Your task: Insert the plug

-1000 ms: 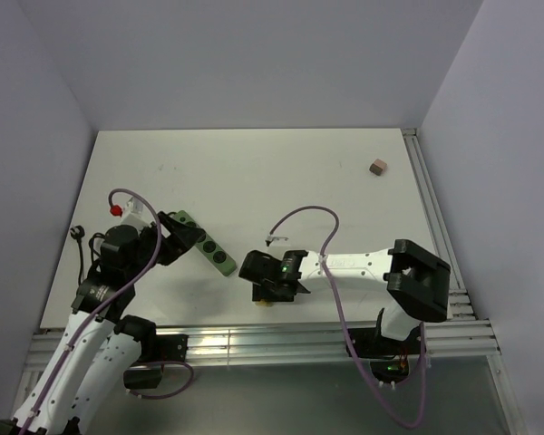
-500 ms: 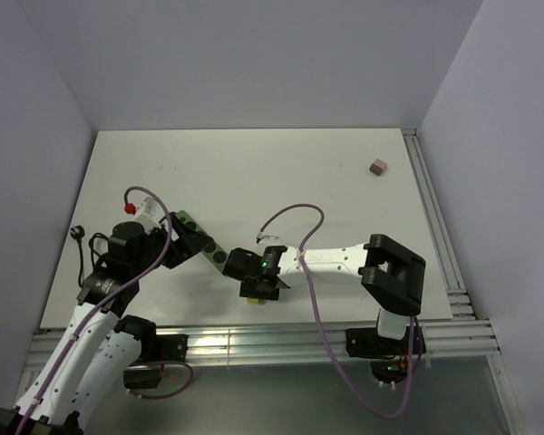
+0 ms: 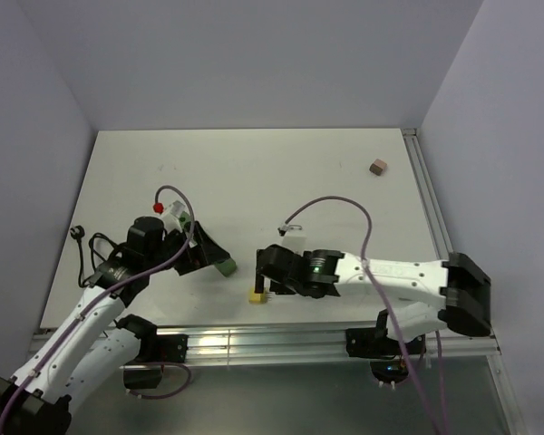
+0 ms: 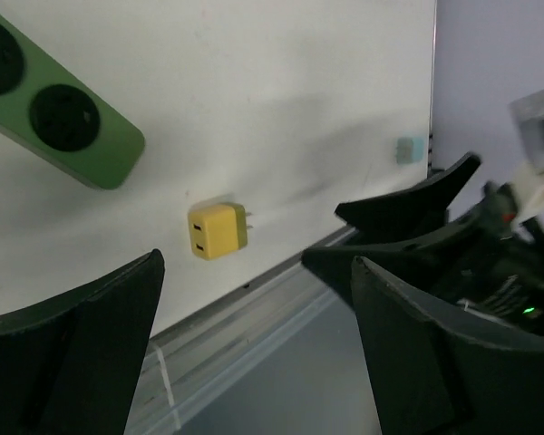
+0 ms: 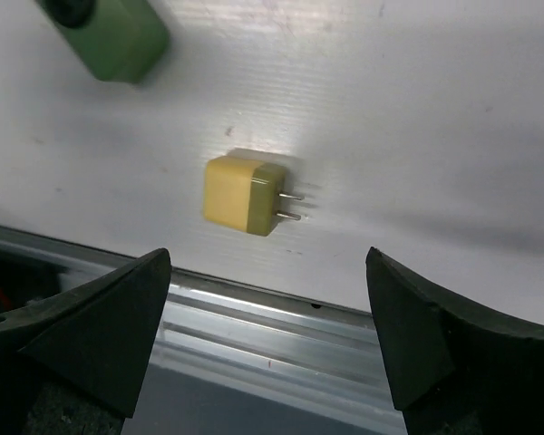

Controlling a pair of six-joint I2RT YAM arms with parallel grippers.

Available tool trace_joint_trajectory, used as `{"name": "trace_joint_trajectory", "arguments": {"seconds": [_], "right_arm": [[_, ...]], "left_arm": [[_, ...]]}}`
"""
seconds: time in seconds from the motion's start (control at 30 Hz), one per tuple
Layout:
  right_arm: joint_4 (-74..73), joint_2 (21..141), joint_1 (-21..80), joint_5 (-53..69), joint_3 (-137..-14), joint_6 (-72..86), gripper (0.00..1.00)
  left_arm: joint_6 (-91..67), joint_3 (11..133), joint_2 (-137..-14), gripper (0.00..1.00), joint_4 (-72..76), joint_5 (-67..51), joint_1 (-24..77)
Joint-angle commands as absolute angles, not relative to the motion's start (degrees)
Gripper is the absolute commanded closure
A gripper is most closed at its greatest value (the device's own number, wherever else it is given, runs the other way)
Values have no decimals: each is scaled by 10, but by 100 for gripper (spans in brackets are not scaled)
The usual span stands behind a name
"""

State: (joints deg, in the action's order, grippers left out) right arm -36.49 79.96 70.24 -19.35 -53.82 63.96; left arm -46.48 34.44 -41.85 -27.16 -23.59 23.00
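The yellow plug [image 3: 256, 294] lies loose on the white table near its front edge. In the right wrist view the plug [image 5: 245, 195] rests on its side with its two prongs pointing right. My right gripper [image 3: 266, 272] stands open just above and beside it, with nothing between the jaws [image 5: 268, 254]. The green power strip [image 3: 225, 266] lies to the left, mostly hidden under my left gripper [image 3: 207, 252]. Only the strip's end with two round sockets [image 4: 63, 118] shows in the left wrist view. The left gripper [image 4: 254, 260] is open and empty, and the plug [image 4: 218, 230] lies apart from the strip.
A small brown cube [image 3: 377, 167] sits at the far right of the table. An aluminium rail [image 3: 254, 340] runs along the near edge, close in front of the plug. A black cable end [image 3: 77, 234] lies at the left edge. Purple cables loop over both arms.
My right gripper has opened and let go of the plug, which now lies on the table by the front edge. My left gripper has moved right over the strip.
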Motion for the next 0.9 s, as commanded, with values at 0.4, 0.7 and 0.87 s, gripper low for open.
{"name": "trace_joint_trajectory", "arguments": {"seconds": [0.4, 0.7, 0.87], "right_arm": [[-375, 453, 687, -224, -396, 522, 7], [-370, 374, 687, -192, -370, 515, 9], [-375, 345, 688, -200, -359, 519, 10]], "left_arm": [[-469, 368, -533, 15, -149, -3, 595], [-532, 478, -725, 17, -237, 161, 649], [-630, 538, -820, 18, -288, 186, 649]]}}
